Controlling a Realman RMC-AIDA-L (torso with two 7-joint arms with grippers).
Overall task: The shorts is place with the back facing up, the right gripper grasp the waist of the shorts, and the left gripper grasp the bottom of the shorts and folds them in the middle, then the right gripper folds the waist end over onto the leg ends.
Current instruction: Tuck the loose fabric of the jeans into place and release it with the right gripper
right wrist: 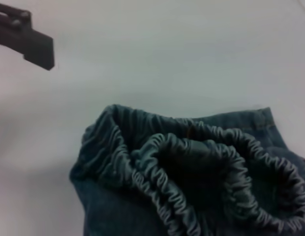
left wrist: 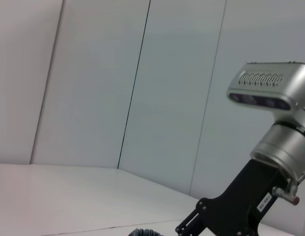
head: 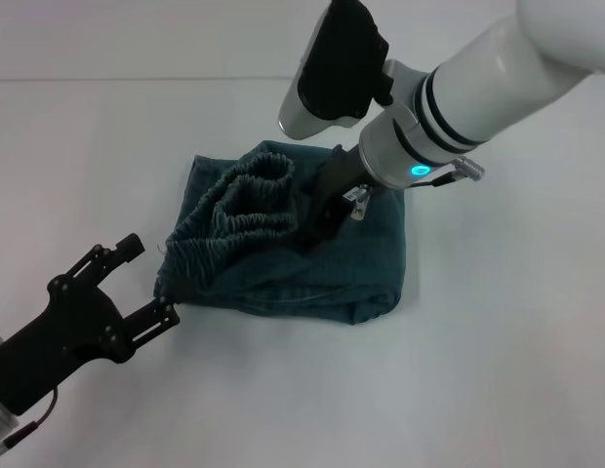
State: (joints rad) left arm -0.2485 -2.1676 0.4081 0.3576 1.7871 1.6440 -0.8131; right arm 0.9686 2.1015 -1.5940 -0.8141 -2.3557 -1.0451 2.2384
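White table carries everything, and nearest, at the lower left, the left gripper sits with fingers spread, its lower fingertip held above the table near the edge of the shorts. Folded shorts lie mid-table with the ruched waist bunched on top toward the left. Farther back, the right gripper presses into the waist fabric, pinching it.
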